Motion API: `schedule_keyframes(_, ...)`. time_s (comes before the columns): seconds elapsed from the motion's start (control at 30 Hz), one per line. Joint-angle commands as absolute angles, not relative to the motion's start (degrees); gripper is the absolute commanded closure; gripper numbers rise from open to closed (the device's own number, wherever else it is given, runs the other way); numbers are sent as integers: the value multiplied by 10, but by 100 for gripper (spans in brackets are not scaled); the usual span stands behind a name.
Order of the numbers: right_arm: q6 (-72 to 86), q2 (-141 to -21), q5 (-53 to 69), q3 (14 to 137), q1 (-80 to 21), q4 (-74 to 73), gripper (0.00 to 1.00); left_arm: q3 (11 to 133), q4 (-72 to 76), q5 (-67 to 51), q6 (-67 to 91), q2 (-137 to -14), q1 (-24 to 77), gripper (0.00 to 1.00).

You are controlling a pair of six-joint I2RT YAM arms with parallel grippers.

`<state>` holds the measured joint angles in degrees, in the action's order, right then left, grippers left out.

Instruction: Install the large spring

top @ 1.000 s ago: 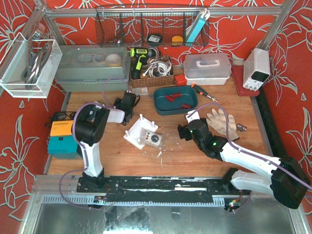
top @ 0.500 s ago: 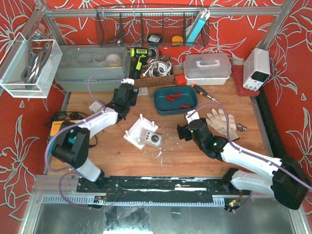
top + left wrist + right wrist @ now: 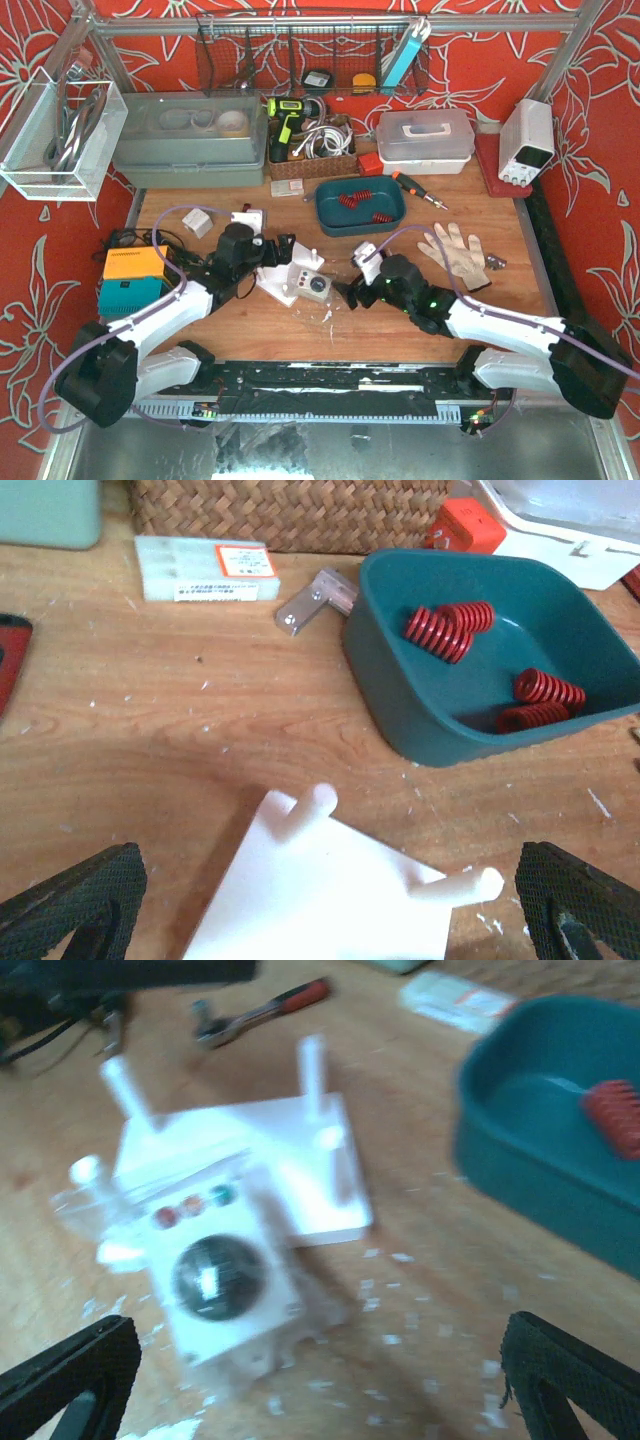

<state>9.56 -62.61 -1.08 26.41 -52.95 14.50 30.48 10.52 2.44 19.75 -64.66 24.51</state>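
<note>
Several red springs [image 3: 445, 630] lie in the teal tray [image 3: 400, 700], at the back centre of the table [image 3: 345, 200]; I cannot tell which is the large one. A white base plate [image 3: 283, 285] with upright pegs [image 3: 312, 805] carries a small white washing-machine block [image 3: 215, 1275]. My left gripper [image 3: 272, 252] hangs open at the plate's left rear edge, nothing between its fingers [image 3: 80, 905]. My right gripper [image 3: 352, 290] stands open just right of the block, nothing between its fingers [image 3: 560, 1375]. The right wrist view is blurred.
White flakes [image 3: 325, 318] litter the wood in front of the plate. A glove [image 3: 455, 250] lies at the right, a screwdriver [image 3: 420, 188] beside the tray. A metal bracket [image 3: 315, 598] and labelled box [image 3: 205, 568] lie behind the plate. An orange-and-teal box [image 3: 130, 280] sits far left.
My left arm swung from the back left up and toward the white plate while its jaws opened wide. My right gripper moved left and nearer the block.
</note>
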Motion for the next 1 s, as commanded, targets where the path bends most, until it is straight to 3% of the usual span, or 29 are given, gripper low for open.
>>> schedule_keyframes(0.0,8,-684,48,292,-583,160,1,270,154,50,227,-594,253,0)
schedule_keyframes(0.3,-86,-763,5,362,-619,78,1,176,270,64,218,-508,257,0)
schedule_keyframes(0.63,-133,-875,-40,436,-614,76,1,158,278,80,191,-493,257,0)
schedule_keyframes(0.97,-137,-965,0,484,-603,75,1,151,279,86,191,-472,257,0)
